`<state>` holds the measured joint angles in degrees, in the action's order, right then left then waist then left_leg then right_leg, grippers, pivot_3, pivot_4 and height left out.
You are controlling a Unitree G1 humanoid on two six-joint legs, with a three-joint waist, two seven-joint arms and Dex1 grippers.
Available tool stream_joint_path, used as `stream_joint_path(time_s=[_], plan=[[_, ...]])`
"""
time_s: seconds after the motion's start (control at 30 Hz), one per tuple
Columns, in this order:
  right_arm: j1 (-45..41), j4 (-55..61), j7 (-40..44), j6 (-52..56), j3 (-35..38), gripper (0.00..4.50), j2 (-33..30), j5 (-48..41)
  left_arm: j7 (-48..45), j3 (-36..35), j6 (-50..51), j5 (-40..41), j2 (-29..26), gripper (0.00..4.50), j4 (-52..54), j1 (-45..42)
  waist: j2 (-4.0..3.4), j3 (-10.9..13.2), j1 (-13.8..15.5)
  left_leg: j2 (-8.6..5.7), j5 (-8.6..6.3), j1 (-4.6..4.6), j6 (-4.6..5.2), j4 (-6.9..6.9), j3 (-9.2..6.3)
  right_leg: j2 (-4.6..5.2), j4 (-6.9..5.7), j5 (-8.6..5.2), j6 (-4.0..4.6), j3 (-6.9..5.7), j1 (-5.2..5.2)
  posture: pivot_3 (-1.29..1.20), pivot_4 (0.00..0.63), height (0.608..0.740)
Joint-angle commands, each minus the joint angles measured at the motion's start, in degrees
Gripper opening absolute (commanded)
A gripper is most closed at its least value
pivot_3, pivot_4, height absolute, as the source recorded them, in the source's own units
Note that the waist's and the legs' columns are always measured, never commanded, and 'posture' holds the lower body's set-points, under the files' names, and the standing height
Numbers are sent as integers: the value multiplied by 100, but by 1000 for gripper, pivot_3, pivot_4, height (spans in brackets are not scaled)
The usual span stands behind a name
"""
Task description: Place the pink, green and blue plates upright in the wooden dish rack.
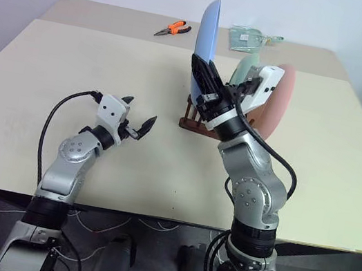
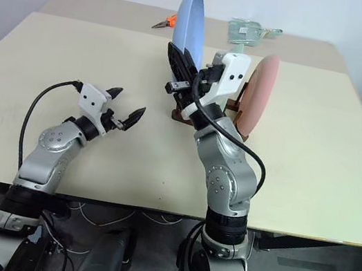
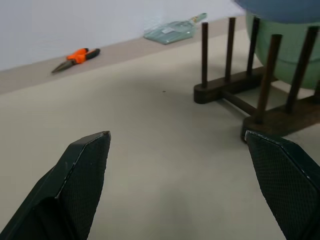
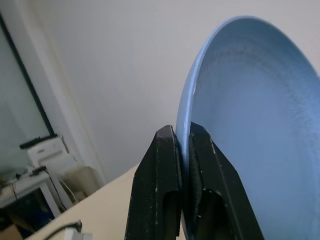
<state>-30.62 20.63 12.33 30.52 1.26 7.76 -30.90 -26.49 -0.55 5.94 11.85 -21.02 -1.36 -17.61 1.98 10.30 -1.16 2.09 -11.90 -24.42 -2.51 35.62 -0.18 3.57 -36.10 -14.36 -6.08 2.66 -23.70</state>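
My right gripper [image 1: 200, 69] is shut on the rim of the blue plate [image 1: 208, 31] and holds it on edge, raised above the wooden dish rack [image 1: 190, 122]. In the right wrist view both fingers [image 4: 165, 165] pinch the blue plate [image 4: 250, 125] at its edge. The green plate [image 1: 243, 68] and the pink plate [image 1: 279, 104] stand upright in the rack behind my right wrist. Among the rack's pegs [image 3: 232, 60] the green plate [image 3: 287, 55] is slotted. My left gripper [image 1: 139, 110] is open and empty, low over the table left of the rack.
Orange-handled pliers [image 1: 173, 29] and a clear plastic bag [image 1: 248, 39] lie at the far side of the beige table [image 1: 53, 64]. A wall stands behind the table.
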Motion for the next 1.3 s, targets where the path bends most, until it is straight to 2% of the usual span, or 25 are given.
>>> stream_joint_path(time_s=[0.03, 0.37, 0.47, 0.67, 0.87, 1.03, 1.13, 1.27, 1.3], plan=[[-162, 190, -265, 128, 263, 0, 242, -607, -97, -25, -3, 41, 14, 4429, 232, 8, 0, 0, 7, -1, 0, -1, 0, 1, 2, 0, 1, 0, 0, 0, 1, 0, 150, 726], [-713, -664, -1034, 565, 712, 0, -22, -1224, -197, -90, 168, 158, 44, 4429, 329, -52, -2, 1, 5, -3, 1, -1, 1, 6, 2, -2, 1, 0, -2, 1, 2, 0, 150, 726], [-933, -906, -1046, 685, 684, 1018, -220, -1109, -255, 9, 174, 94, 35, 4494, 389, -20, -4, 2, 2, -2, 1, -1, 1, 6, 2, -4, 1, 0, -3, 1, 1, 0, 150, 726], [-1088, -828, -1010, 582, 350, 4018, -625, -531, -318, -11, 291, 169, 54, 4494, 422, -4, -3, 2, 4, -4, 1, -3, 1, 7, 2, -3, 4, -1, -3, 1, 2, 0, 150, 726], [-1287, -722, -831, 437, 35, 4018, -1292, 253, -332, -6, 300, 131, 118, 4494, 412, -7, -3, 2, 6, -3, 1, -2, 2, 7, 2, -3, 3, -1, -3, 1, 2, 0, 150, 726], [-1433, -167, -115, 68, -33, 4018, -2364, 768, -322, -12, 231, 76, 168, 4494, 288, -87, -4, 3, 29, -6, 1, -5, 2, 8, 2, -2, 6, -2, -3, 1, 2, 0, 150, 726], [-1262, 372, 686, -174, 395, 4018, -3339, 675, -315, -51, 97, -42, 80, 4494, 132, -151, -6, 5, 53, -6, 0, -8, 2, 9, 1, -2, 9, -3, -5, 1, 3, 0, 150, 726], [-637, 507, 1132, 30, 1479, 4018, -4496, 550, -435, -98, -163, -204, -151, 4494, -250, -221, -2, 2, 51, -7, -1, -3, 4, 10, -2, 0, 17, -9, -7, 0, 15, 0, 150, 726], [-193, 492, 1234, 149, 1854, 4018, -4707, 543, -521, -127, -266, -249, -289, 4494, -436, -243, -2, 2, 53, -7, -1, -1, 4, 9, -1, 0, 21, -9, -6, 1, 17, 0, 150, 726]])
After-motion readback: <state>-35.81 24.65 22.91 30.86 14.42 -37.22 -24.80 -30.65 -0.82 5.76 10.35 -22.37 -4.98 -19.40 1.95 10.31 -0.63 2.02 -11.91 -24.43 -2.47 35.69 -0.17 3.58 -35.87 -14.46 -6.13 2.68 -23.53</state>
